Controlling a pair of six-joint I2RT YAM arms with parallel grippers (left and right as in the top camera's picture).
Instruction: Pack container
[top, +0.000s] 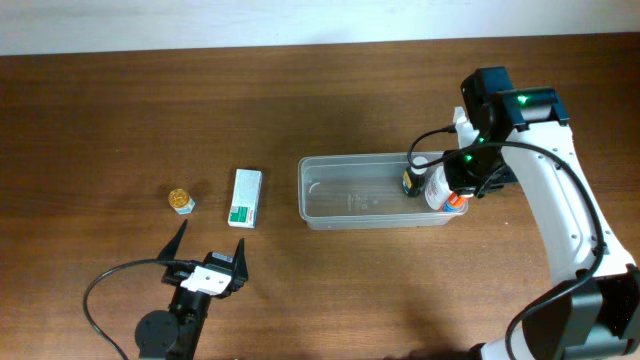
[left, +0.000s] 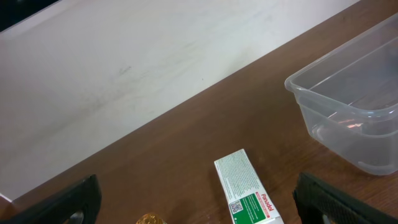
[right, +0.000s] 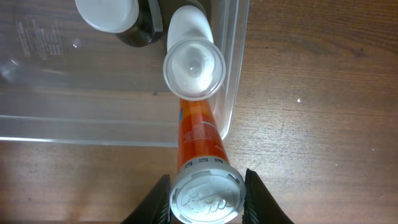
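The clear container (top: 350, 195) lies at mid-table; it also shows in the left wrist view (left: 348, 106) and the right wrist view (right: 93, 118). At its right end lie a dark bottle with a white cap (top: 410, 182) (right: 109, 12) and a white bottle (top: 436, 188) (right: 194, 65). My right gripper (top: 462, 188) (right: 206, 199) is shut on an orange bottle with a white cap (right: 199, 137) (top: 455, 203), held inside the container's right end. My left gripper (top: 210, 250) (left: 199, 214) is open and empty, near the table's front.
A white-and-green box (top: 245, 196) (left: 249, 196) lies left of the container. A small gold-topped jar (top: 181, 201) (left: 152, 219) sits further left. A pale wall edge runs along the table's far side (top: 300, 25).
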